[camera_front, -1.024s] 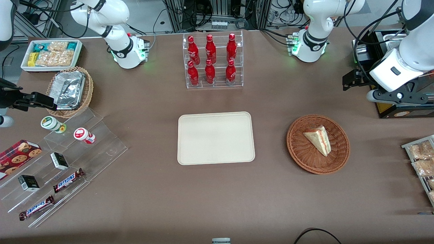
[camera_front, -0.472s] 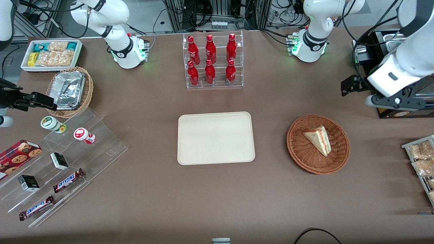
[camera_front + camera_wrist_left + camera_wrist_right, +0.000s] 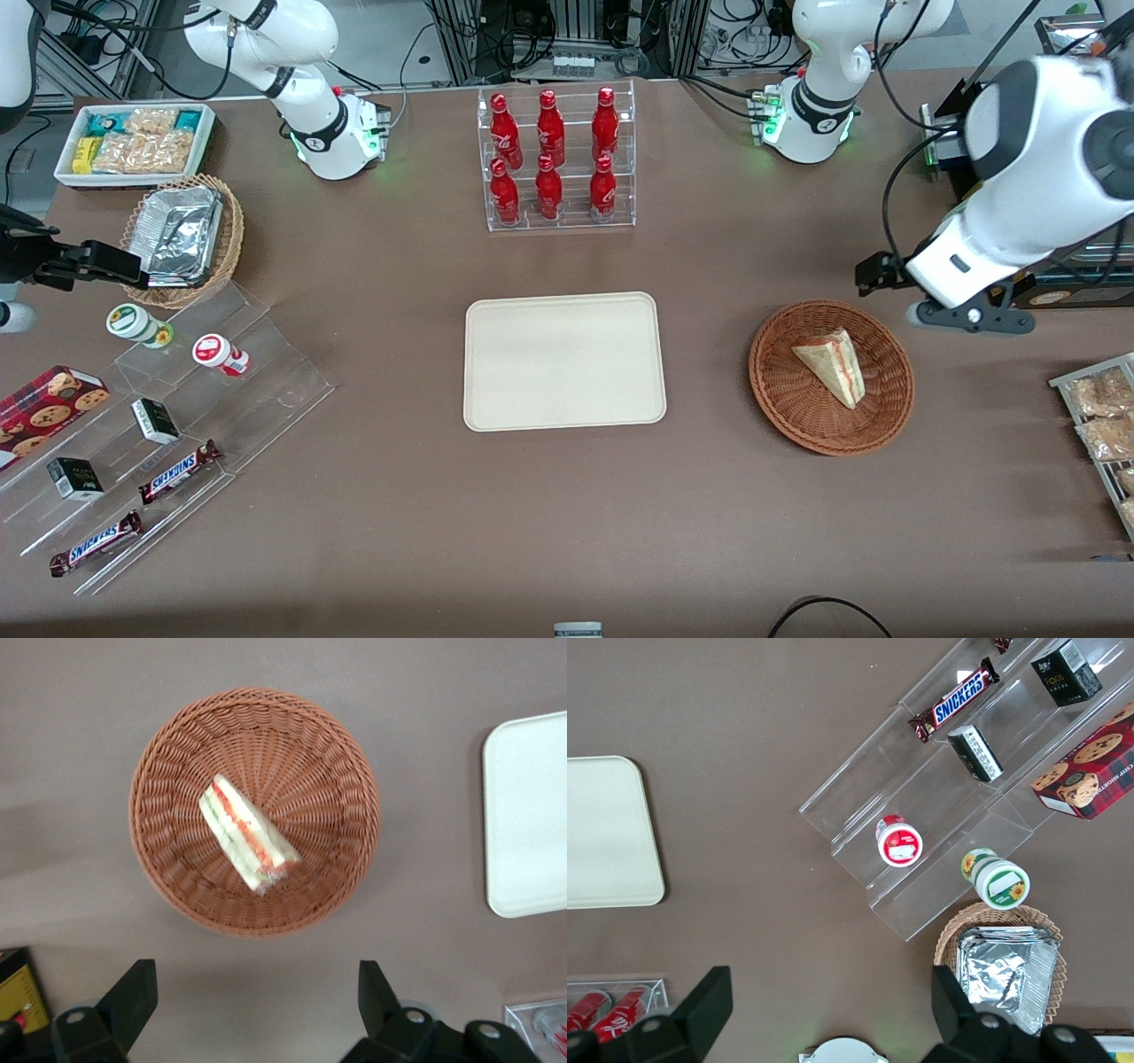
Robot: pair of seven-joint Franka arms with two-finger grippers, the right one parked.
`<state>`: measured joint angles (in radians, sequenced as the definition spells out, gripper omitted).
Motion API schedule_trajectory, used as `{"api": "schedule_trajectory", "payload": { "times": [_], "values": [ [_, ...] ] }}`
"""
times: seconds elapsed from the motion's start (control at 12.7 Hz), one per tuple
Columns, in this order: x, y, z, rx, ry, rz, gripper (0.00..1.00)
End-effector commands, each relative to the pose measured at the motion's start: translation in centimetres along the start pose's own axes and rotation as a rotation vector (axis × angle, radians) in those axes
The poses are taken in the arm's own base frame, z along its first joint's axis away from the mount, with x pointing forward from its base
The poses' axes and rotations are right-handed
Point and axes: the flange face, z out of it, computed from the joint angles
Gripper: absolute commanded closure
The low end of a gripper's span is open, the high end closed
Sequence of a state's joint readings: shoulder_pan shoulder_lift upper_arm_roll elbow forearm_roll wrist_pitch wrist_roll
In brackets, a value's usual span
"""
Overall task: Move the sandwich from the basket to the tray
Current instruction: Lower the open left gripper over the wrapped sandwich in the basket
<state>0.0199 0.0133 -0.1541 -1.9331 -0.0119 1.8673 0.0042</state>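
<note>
Wrist view: sandwich (image 3: 247,833) in basket (image 3: 341,762), pincer (image 3: 257,1005) above.

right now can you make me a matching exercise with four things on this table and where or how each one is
Things:
1. sandwich
2. tray
3. claw
4. basket

States:
A. open, in the air above the table beside the basket
B. holds the sandwich, toward the working arm's end
C. bare, mid-table, nearer the front camera than the bottle rack
D. lying on its side in the wicker bowl

Pairs: 1-D, 2-C, 3-A, 4-B
</note>
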Motion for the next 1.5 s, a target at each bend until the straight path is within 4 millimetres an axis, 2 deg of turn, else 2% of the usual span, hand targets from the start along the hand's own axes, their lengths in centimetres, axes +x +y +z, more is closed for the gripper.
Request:
{"api": "schedule_trajectory", "payload": {
  "times": [0.0,0.24,0.39,0.55,1.02,1.42],
  "values": [
    [-0.6,-0.1,3.6,0.000,0.045,0.003,0.00],
    [-0.8,-0.4,8.4,-0.002,0.105,-0.004,0.00],
    [-0.5,-0.6,10.5,-0.007,0.106,-0.020,0.00],
    [-0.3,-0.8,11.6,-0.016,0.090,-0.111,0.00],
    [0.7,-0.7,14.3,-0.054,0.099,-0.671,0.00],
    [0.6,-0.8,15.3,-0.052,0.085,-0.714,0.00]
  ]
}}
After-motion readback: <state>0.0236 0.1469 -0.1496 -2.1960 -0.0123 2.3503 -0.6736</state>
